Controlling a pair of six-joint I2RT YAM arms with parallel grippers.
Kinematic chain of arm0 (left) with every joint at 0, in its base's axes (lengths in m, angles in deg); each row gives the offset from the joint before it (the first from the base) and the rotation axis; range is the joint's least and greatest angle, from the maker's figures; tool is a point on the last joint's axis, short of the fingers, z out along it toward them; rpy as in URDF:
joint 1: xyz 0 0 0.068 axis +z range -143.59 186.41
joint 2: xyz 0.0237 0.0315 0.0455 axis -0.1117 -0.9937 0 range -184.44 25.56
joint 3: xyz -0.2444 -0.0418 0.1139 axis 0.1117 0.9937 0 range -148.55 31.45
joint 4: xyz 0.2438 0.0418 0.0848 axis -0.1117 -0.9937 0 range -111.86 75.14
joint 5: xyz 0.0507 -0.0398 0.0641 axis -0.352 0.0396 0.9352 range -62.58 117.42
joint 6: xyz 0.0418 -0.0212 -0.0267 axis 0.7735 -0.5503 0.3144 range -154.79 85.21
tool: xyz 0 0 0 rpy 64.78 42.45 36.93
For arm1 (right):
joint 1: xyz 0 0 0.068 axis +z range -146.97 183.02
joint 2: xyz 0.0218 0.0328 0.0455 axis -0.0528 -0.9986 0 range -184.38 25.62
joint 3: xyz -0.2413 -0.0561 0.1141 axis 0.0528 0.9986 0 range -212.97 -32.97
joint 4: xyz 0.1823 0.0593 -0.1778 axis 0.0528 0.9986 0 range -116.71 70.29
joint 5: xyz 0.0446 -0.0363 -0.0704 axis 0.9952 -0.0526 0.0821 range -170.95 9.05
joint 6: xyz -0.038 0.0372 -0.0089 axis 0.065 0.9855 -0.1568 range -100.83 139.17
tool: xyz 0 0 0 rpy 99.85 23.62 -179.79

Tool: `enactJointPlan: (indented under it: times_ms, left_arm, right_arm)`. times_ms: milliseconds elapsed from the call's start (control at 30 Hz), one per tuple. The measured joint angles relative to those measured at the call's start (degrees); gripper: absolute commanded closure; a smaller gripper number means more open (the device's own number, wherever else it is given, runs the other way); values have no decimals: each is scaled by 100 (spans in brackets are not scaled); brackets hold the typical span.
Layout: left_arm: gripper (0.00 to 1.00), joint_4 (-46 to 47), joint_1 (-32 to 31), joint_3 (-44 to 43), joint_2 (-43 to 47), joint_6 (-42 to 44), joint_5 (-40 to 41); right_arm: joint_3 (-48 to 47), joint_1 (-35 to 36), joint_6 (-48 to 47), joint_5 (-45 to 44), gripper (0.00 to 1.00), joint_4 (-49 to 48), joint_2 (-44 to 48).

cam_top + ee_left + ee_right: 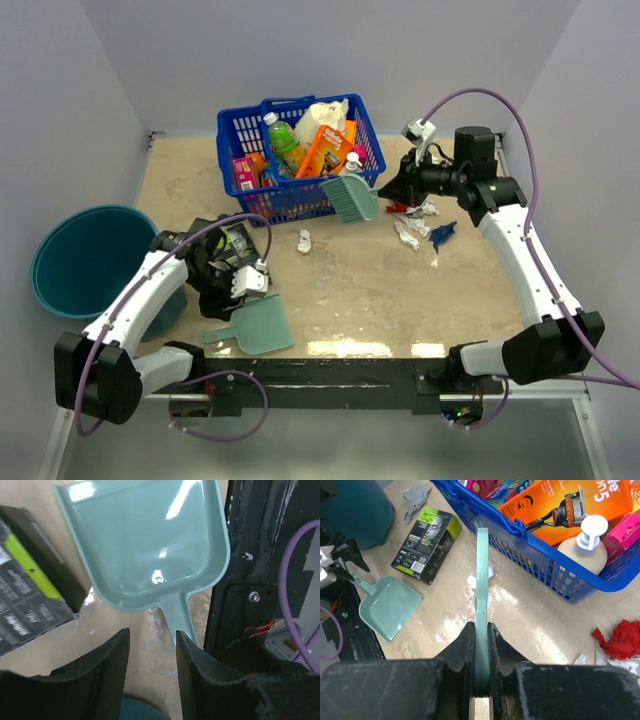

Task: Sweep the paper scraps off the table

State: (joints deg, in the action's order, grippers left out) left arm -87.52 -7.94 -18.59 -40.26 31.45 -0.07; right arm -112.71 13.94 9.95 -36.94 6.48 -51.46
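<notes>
The paper scraps lie on the beige table (360,290): a red one (396,208), white ones (425,210) and a dark blue one (443,232) at the right, plus a lone white wad (305,240) mid-table. The right wrist view shows the red scrap (621,639) and a grey scrap (415,497). My right gripper (481,630) is shut on the handle of the mint-green brush (352,197), held edge-up beside the basket. My left gripper (152,635) stands open over the dustpan's handle. The dustpan (150,545) lies flat just ahead, its handle running under the right finger.
A blue basket (235,135) full of bottles and boxes stands at the back centre. A round teal bucket (85,260) sits at the table's left edge. A flat black-and-green packet (235,240) lies by the left arm. The black front rail (330,375) runs along the near edge.
</notes>
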Motion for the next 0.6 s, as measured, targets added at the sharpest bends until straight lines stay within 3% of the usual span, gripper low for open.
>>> enactJointPlan:
  times_ms: [300,433,600]
  left_arm:
    - [60,481,-48,787,-173,291,243]
    - [70,662,-90,876,-387,396,155]
    - [75,914,-306,909,-636,382,-129]
  right_arm:
    - [87,0,-76,-105,100,2,0]
    - [87,0,-129,-149,100,2,2]
    - [103,0,-136,-166,100,4,37]
